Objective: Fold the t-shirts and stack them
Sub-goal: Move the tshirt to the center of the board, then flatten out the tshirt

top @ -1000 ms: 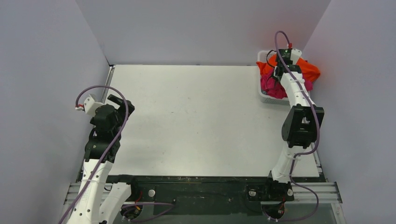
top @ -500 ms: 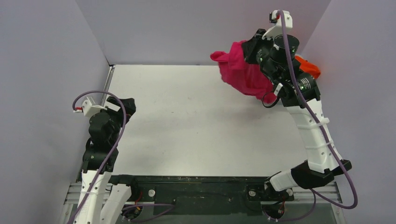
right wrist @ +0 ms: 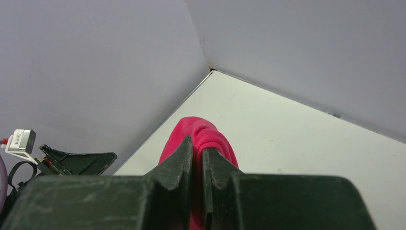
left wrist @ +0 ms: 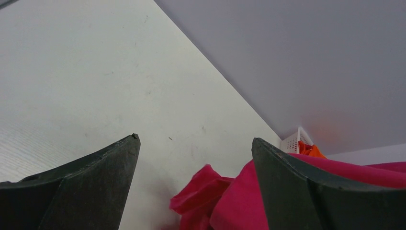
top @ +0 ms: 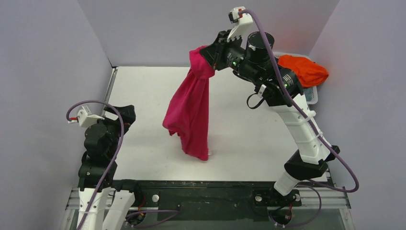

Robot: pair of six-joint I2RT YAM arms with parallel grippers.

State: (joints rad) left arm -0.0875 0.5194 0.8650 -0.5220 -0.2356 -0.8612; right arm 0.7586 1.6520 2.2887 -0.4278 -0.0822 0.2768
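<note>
The big white surface (top: 143,96) fills most of the top view. Hanging over it is the magenta-pink t-shirt (top: 189,115), bunched at the top and draping down in one long twisted fall. Its low end is down by the surface on my side, but I can't say if it's touching or just above. The orange t-shirt (top: 304,69) is piled on the white basket (top: 312,93) in the far right corner, well apart from the pink one.

My right tool (top: 207,53) is up high, jaws squeezed nearly together on a wad of the pink cloth (the wrist view shows only a sliver of gap, stuffed with fabric). My left tool (top: 123,114) is well above the surface on the left, spread wide with nothing in it, and faces the hanging shirt.

The step, as I read it, is getting this shirt laid out flat for folding. I'd lower slowly so the bottom lands first, then draw the top away so the cloth unrolls instead of heaping. The left tool should go for a free edge or sleeve, not the middle.

Hard to make out:
- I can't tell where the collar, sleeves or hem are in that bundle, so no idea which part I've grabbed.
- The left wrist view cuts off most of the shirt behind its own finger.
- The basket is mostly hidden by my right arm and the orange shirt, so I can't tell what else is in it.
</note>
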